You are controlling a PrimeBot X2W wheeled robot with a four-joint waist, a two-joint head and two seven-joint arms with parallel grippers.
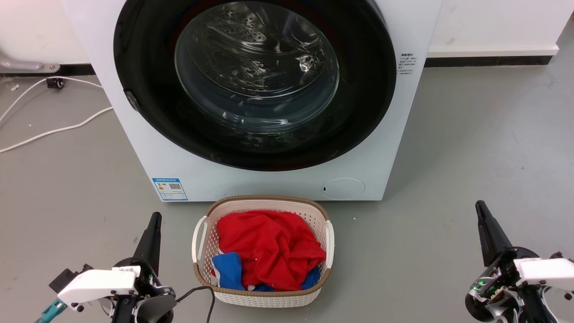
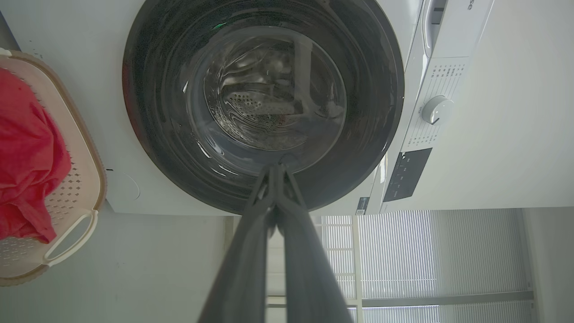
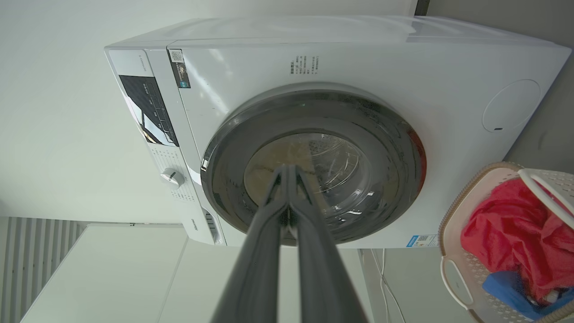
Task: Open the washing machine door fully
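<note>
The washing machine door [image 1: 255, 85] sits closed.
Left gripper [image 1: 155, 220] and right gripper [image 1: 480, 208] hover apart from it, jaws pressed together, empty.

left gripper [image 1: 155, 217]: two long tapered matte-black fingers [image 2: 251, 251], dark grey close up in the wrist view. Base has an angular white plastic wrist cover [image 1: 96, 283] with dark screws [image 1: 80, 308], a small printed label [image 1: 127, 269], a teal plug connector [image 1: 49, 310] and a thin black cable [image 1: 199, 291] looping out. right gripper [image 1: 480, 207]: same black fingers [image 3: 255, 260], same white cover [image 1: 545, 269], plus a green LED [image 1: 480, 283] and an exposed silver-white openwork bracket [image 1: 491, 305] underneath.
</note>
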